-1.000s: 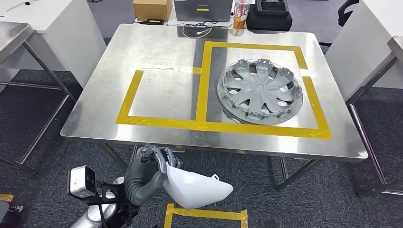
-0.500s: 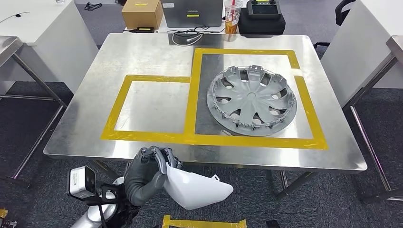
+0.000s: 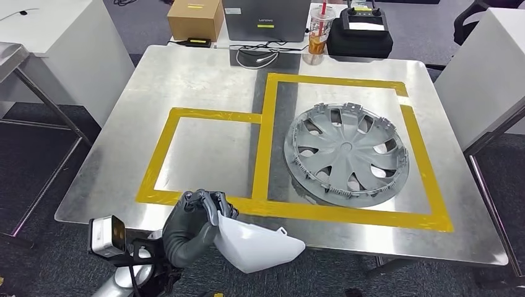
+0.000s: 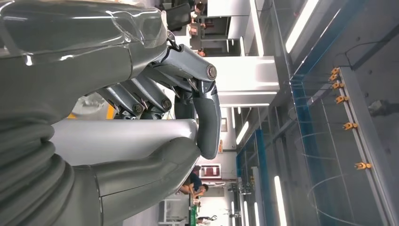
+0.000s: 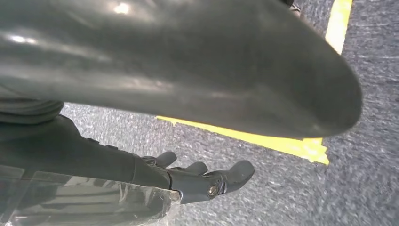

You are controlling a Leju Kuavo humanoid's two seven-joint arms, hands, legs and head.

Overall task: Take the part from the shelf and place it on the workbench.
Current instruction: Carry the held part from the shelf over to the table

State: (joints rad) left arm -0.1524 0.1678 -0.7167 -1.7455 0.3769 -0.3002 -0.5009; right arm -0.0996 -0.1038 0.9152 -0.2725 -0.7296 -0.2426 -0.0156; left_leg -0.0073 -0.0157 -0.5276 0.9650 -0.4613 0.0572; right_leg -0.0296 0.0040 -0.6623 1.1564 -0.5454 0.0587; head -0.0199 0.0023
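My left hand [image 3: 195,223] grips a white curved plastic part [image 3: 257,246] by its edge, low at the near edge of the steel workbench [image 3: 186,74]. In the left wrist view the fingers [image 4: 160,89] and thumb [image 4: 155,160] clamp the pale part [image 4: 122,139] between them. A yellow-taped square [image 3: 204,158] on the workbench lies just beyond the held part. My right hand [image 5: 188,179] hangs over dark carpet with its fingers spread and nothing in them.
A grey wheel cover [image 3: 345,153] lies in the larger taped area on the right. A cardboard box [image 3: 195,18], a laptop [image 3: 266,12], a drink cup [image 3: 319,30] and a black case [image 3: 360,31] stand at the far edge. White tables flank both sides.
The whole view has shifted as the camera moved nearer the workbench; its near edge now reaches the held part. The left hand keeps the same grip on the part.
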